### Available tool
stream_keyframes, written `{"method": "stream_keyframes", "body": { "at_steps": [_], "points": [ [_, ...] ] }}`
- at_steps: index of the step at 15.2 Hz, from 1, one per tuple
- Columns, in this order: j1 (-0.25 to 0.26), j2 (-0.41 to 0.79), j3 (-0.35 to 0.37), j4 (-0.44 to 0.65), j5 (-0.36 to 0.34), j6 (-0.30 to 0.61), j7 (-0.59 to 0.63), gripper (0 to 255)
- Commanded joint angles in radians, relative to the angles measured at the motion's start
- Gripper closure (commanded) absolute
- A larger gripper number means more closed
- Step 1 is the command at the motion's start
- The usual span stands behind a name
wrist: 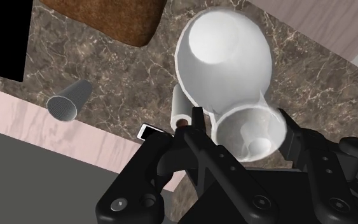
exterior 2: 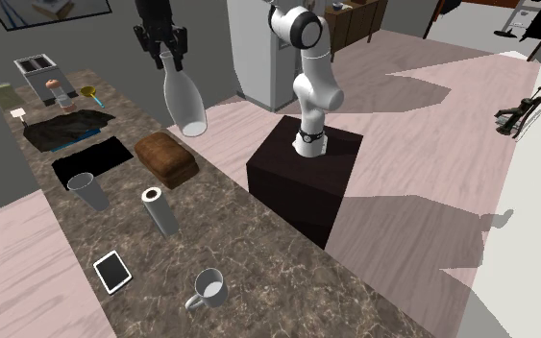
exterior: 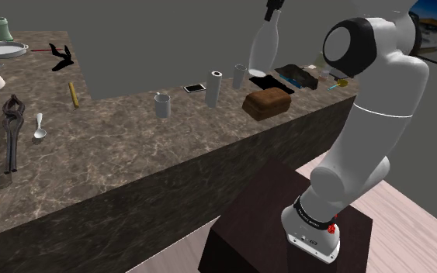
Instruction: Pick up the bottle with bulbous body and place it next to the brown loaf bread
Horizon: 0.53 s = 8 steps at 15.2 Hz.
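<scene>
Two fingers (wrist: 195,137) of your gripper (wrist: 242,130) are clamped around the neck of the white bulbous bottle (wrist: 225,54), which you can see hanging in the air, clear of the marbled counter (exterior: 131,147), near the brown loaf (exterior: 267,103).

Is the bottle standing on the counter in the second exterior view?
No, the bottle hangs clear above the counter, its neck clasped by the gripper.

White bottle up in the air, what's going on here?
The arm's black gripper grips the white bulbous bottle by its neck, holding it in the air above the dark marbled counter. In the wrist view the bottle hangs over bare counter beside the brown loaf of bread. It is not yet set down.
</scene>
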Motion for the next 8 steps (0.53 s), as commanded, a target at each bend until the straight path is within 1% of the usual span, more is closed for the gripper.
{"method": "stream_keyframes", "body": {
  "at_steps": [1,8],
  "points": [
    [0.010,-0.040,0.000,-0.090,-0.011,0.051,-0.003,255],
    [0.029,-0.127,0.005,-0.314,-0.035,0.191,-0.005,255]
  ]
}}
